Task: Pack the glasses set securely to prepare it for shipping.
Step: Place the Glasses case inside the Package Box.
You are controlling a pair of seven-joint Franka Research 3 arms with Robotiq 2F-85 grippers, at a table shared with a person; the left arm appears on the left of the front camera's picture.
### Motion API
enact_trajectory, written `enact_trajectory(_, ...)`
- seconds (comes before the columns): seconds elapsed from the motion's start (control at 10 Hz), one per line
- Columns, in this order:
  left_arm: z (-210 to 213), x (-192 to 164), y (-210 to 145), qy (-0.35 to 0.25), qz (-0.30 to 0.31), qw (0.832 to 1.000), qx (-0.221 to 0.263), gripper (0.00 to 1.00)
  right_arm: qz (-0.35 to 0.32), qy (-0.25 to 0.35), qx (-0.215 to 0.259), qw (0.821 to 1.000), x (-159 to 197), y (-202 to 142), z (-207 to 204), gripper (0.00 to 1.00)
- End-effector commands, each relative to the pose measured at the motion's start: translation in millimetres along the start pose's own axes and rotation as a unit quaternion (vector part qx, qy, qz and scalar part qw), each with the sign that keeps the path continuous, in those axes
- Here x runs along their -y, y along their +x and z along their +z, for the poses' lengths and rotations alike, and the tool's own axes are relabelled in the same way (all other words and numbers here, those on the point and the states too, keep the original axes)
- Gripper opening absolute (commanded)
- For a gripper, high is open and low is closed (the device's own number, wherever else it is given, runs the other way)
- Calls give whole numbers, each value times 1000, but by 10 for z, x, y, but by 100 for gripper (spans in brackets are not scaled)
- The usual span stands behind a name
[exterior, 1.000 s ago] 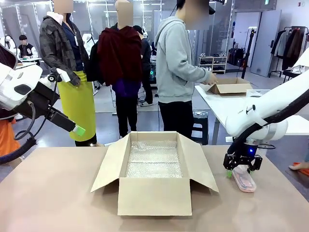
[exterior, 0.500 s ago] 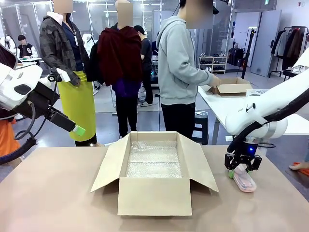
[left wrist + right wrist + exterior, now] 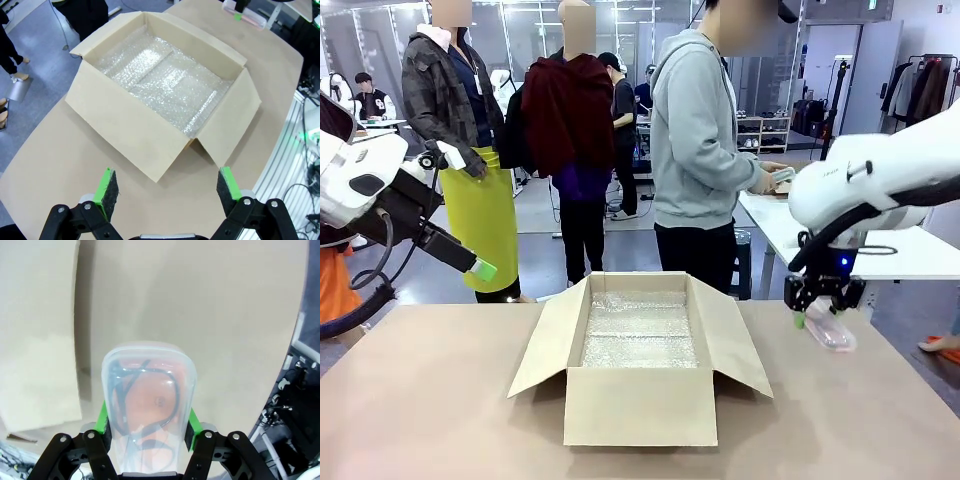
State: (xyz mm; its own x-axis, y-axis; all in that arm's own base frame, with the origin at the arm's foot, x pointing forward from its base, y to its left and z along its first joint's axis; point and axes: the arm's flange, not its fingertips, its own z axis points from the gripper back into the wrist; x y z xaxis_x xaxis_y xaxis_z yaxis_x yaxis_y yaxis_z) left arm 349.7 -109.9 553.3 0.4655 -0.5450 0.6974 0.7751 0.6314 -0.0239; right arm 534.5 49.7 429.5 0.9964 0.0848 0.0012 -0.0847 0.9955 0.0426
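Above the table (image 3: 440, 400), right claw (image 3: 148, 419) clamps a seemingly pink case (image 3: 147, 375).

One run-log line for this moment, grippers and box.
right gripper: shut on pink case, above table right of cardboard box | left gripper: open, empty | box: open, bubble-wrap lined, no case inside

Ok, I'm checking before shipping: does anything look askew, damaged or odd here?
Nothing looks damaged or spilled. Only the pink case is askew: the right gripper holds it by one end, so it hangs tilted. The box stands open, its bubble wrap lying flat.
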Motion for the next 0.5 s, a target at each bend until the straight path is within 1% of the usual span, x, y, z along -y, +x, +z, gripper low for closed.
enact_trajectory(0.0,9,-8,11,-4,3,1000,9,100,-2,-21,2,1000,-135,-53,158,27)
enact_trajectory(0.2,9,-8,11,-4,3,1000,9,100,-1,-23,18,1000,-225,-71,249,27)
enact_trajectory(0.3,9,-8,11,-4,3,1000,9,100,-3,-24,43,999,-275,-109,277,27)
enact_trajectory(0.4,9,-8,11,-4,3,1000,9,100,14,-11,12,1000,-175,-86,286,27)
